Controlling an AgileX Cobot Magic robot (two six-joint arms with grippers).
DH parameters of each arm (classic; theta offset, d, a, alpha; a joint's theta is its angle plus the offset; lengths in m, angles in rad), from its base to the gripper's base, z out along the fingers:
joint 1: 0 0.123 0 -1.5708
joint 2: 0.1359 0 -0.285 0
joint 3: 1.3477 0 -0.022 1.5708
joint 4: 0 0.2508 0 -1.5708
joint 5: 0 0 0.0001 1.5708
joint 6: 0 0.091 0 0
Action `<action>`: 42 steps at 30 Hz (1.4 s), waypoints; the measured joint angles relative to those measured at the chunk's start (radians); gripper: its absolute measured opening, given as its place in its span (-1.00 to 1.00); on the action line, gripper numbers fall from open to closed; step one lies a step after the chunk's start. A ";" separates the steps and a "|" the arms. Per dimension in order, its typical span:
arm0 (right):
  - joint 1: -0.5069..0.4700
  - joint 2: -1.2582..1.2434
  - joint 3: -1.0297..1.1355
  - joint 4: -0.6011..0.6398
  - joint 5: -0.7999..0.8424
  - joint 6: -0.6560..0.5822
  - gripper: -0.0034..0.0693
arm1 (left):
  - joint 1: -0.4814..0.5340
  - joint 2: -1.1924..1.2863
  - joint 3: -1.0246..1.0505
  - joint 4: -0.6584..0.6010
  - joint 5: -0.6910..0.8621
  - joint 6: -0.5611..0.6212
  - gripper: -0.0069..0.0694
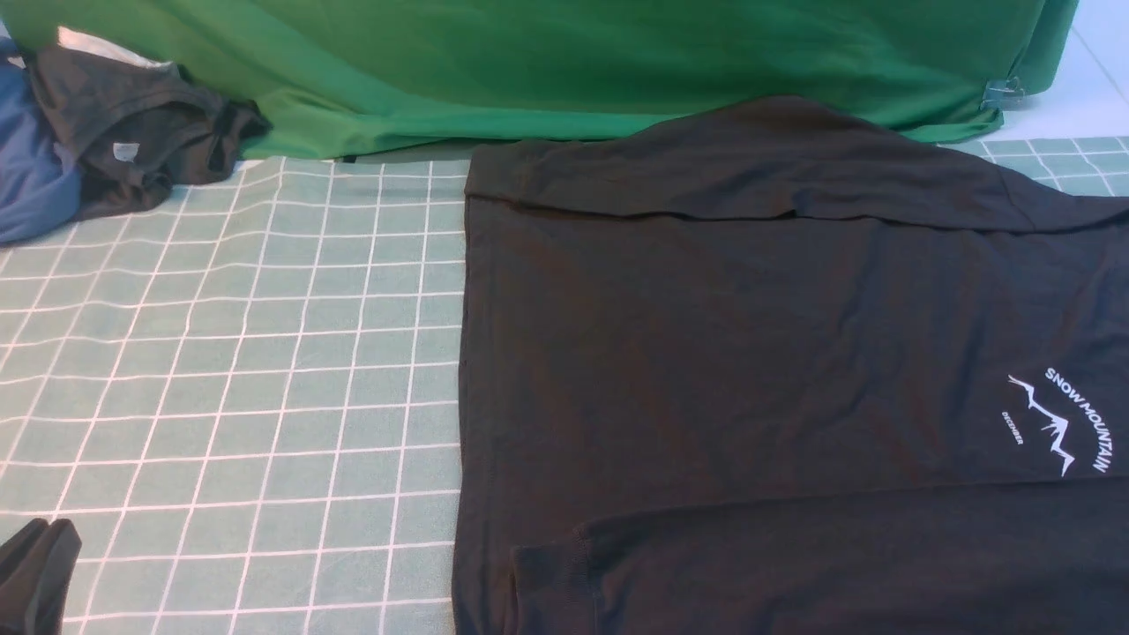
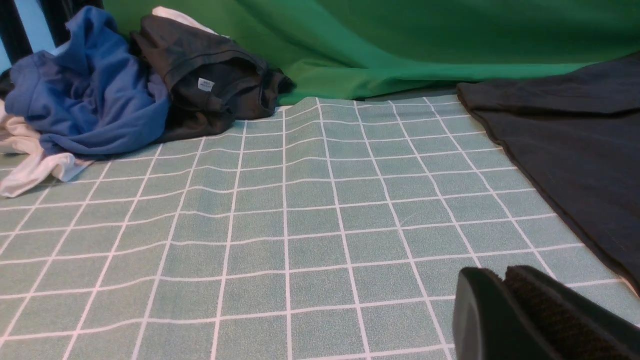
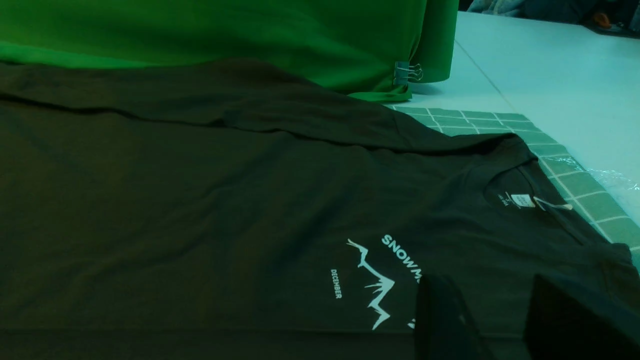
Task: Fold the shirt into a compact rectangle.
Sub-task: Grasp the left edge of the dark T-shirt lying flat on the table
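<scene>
left hand (image 1: 46, 534) at 7 o'clock, together, empty. shirt (image 1: 750, 353) flat at 3 o'clock on grid mat (image 1: 265, 353). right hand (image 3: 487, 282) above it, apart, probably empty. green backdrop (image 1: 573, 62) at 12.

left end effector (image 2: 502, 274): black, rounded, textured | right end effector (image 3: 487, 295): black

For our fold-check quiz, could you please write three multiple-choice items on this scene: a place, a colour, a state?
1. The blue garment lies: A) far left of the shirt; B) on it; C) right of it.
2. The shirt's print is: A) red; B) white; C) yellow.
3. The left gripper holds its jaws: A) wide open; B) shut on the shirt; C) shut, empty.
1 A, it sits far left on the mat; 2 B, white lettering on black; 3 C, jaws together, nothing between.
</scene>
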 joint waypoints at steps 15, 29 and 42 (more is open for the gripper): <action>0.000 0.000 0.000 0.000 0.001 0.000 -0.23 | 0.000 0.000 0.000 0.000 0.000 0.000 -0.77; 0.000 0.000 0.000 0.000 0.001 0.000 -0.23 | 0.000 0.000 0.000 0.000 0.000 0.000 -0.73; 0.000 0.000 0.000 0.000 0.000 0.000 -0.23 | 0.000 0.000 0.000 -0.236 -0.107 -0.166 -0.73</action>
